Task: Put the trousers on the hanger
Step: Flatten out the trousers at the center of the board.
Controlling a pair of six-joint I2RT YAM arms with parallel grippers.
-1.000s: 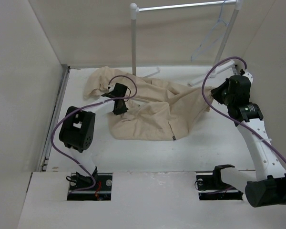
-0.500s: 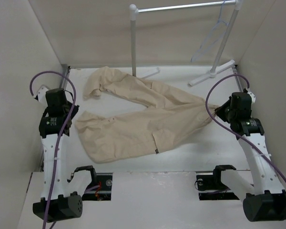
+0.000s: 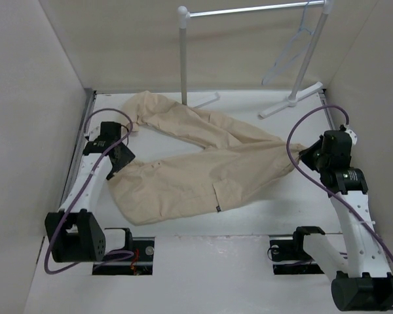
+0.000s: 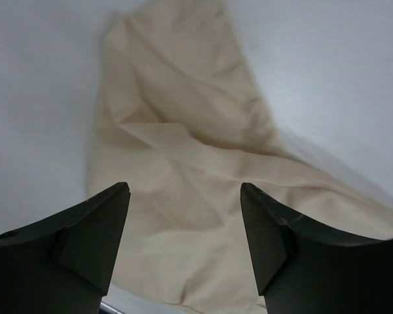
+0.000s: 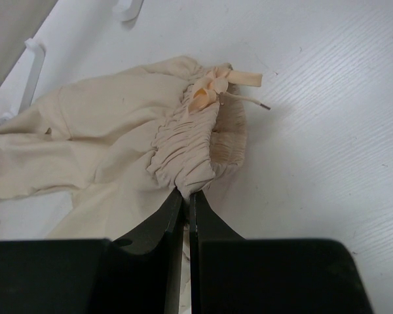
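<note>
Trousers [image 3: 196, 170], flat on table [image 3: 281, 199], long axis spanning my arms: right gripper [image 5: 185, 196] clamped on waistband [image 5: 190, 150], left gripper [image 4: 185, 196] agape, empty, over a leg; hanger [image 3: 283, 57] on the rail [image 3: 249, 9] beyond my right arm.

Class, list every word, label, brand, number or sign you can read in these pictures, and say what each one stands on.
No text can be read in any of the views.
A small dark tab sits at the near edge of the trousers: too small to read, if it carries print at all.
</note>
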